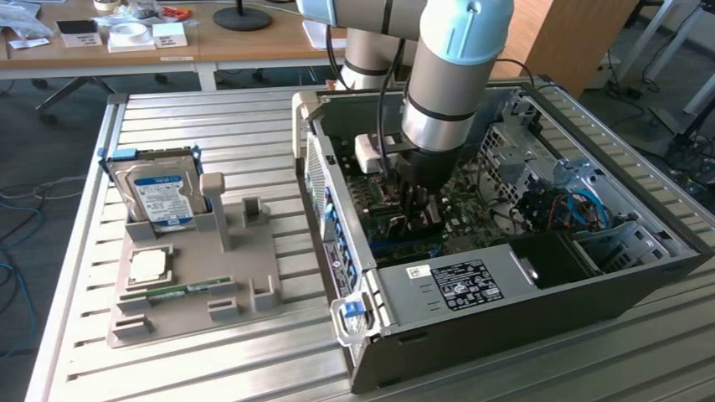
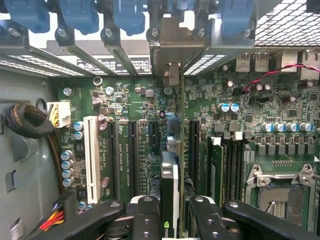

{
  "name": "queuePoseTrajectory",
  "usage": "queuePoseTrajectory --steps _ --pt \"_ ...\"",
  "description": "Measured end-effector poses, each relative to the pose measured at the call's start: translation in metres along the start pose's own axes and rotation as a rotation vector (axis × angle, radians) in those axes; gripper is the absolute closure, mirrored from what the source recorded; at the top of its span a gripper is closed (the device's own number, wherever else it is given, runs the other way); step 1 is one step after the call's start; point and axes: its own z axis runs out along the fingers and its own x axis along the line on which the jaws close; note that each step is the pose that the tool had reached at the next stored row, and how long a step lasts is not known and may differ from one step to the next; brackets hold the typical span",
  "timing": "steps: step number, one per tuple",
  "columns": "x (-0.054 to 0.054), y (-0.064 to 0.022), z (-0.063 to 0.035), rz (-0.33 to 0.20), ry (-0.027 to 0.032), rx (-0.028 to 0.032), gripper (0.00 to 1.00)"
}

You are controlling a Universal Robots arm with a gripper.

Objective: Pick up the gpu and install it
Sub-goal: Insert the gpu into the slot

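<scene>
The arm reaches vertically down into the open computer case (image 1: pixel 625 276). The gripper (image 2: pixel 170 212) is closed on the gpu (image 2: pixel 170 185), apparently edge-on above a motherboard (image 2: pixel 125 95) slot.

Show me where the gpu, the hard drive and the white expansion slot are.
gpu (image 2: pixel 170 185): wrist view, on the card's upper edge, held between the tool's fingers.
hard drive (image 1: pixel 162 197): exterior view, on its blue-white label.
white expansion slot (image 2: pixel 91 157): wrist view, midway along the long white connector on the motherboard.

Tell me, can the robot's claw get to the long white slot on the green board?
Probably not right now: the claw is shut on the thin dark gpu card, though the long white slot lies uncovered beside it.
</scene>
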Motion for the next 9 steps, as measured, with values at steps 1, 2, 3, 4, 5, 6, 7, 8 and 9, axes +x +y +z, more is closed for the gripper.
queuePoseTrajectory --steps 1,2,3,4,5,6,7,8,9 --pt "0.0 0.0 0.0 0.0 0.0 0.0 0.73" --pt "0.0 0.0 0.0001 0.0 -0.0001 0.0 0.73" --pt "0.0 0.0 0.0001 0.0 -0.0002 0.0001 0.73" --pt "0.0 0.0001 0.0001 0.0 -0.0002 0.0001 0.73" --pt "0.0 0.0001 0.0001 0.0 -0.0002 0.0001 0.73" --pt "0.0 0.0001 0.0001 0.0 -0.0002 0.0001 0.73" --pt "0.0 0.0001 0.0001 0.0 -0.0002 0.0001 0.73" --pt "0.0 0.0001 0.0001 0.0 -0.0003 0.0001 0.73" --pt "-0.0001 0.0003 0.0002 0.0 -0.0003 0.0003 0.73"
